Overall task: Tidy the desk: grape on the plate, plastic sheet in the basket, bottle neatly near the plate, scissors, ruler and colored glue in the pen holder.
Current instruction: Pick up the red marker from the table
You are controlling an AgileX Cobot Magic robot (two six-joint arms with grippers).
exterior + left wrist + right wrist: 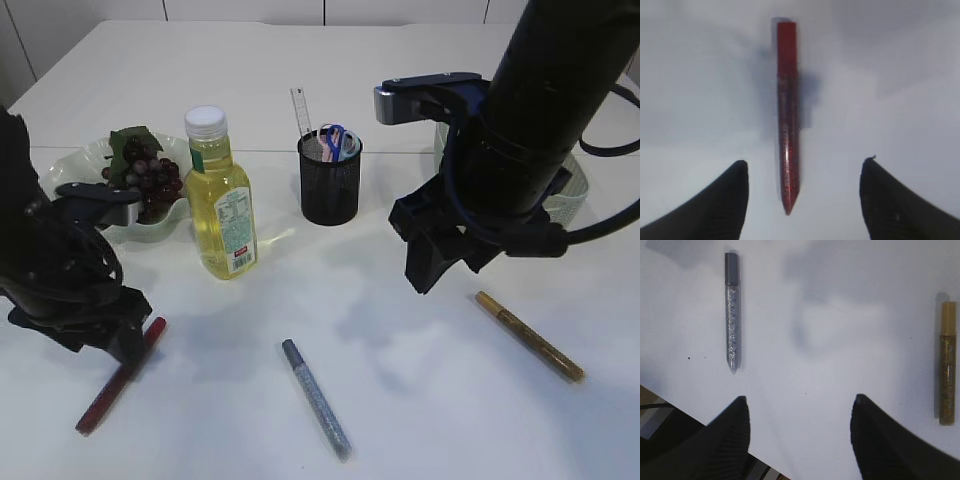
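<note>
Left arm (60, 270) housing: matte black, blocky, angular edges.
Left arm cabling: black leads looped over upper side.
Left gripper (802, 200) fingers (720, 205): black, curved taper toward rounded tips, fine ribbing on inner faces.
Right arm (540, 120) housing: black, thick cylindrical link.
Right arm wrist block: grey-blue, box-shaped, far-left side of link.
Right arm cabling: blue and black leads along housing; thick black cable at right edge.
Right gripper (800, 440) fingers (725, 440): black, same curved taper, ribbed inner faces.
</note>
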